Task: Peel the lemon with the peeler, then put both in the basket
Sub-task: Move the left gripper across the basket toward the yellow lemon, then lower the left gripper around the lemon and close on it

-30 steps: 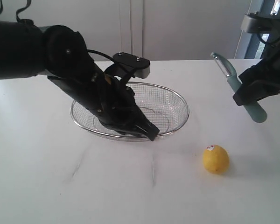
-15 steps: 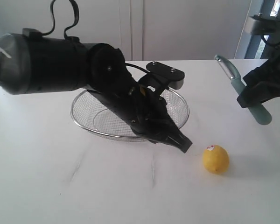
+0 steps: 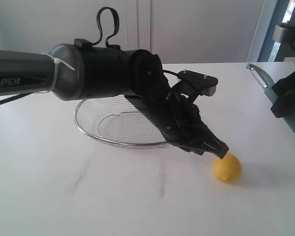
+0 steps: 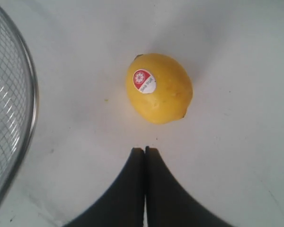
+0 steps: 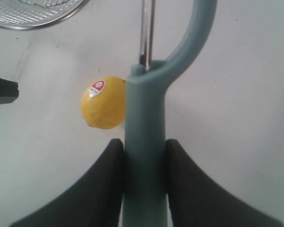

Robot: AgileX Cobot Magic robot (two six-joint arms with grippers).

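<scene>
- The task is sitting at its opening stage, by my reading: one tool is in hand, and no peeling or putting away is showing yet.
- The right gripper (image 5: pixel 144 147) is clamping the peeler (image 5: pixel 146 109) by its handle and holding it in the air over the table (image 3: pixel 88 196), off to the right side and well apart from the fruit.
- The left gripper (image 4: pixel 145 150) is hanging with its jaws pressed together and nothing between them. Its tip is still in the air, above and short of the lemon (image 4: pixel 159 88), and the left wrist view is showing a narrow strip of table between the two.
- The lemon is lying on the table near the basket (image 3: pixel 103 139), outside its rim, with the skin looking whole and the sticker (image 4: pixel 144 81) facing up.
- What is remaining, as I judge it: steadying the lemon, peeling it, then setting both lemon and peeler in the basket. The mesh that is showing past the left arm is carrying nothing.
- The lemon is reading as a smooth, slightly waxy yellow oval with a small nub at one end, so it is likely rolling easily.
- The peeler is showing a matte pale teal handle, flat-sided and widening into a curved yoke, with a thin bright metal blade running through it.
- The basket is looking like fine silver wire mesh, see-through, bounded by a thicker polished rim.
- The table is appearing as a plain white, matte surface with faint scuffs.
</scene>
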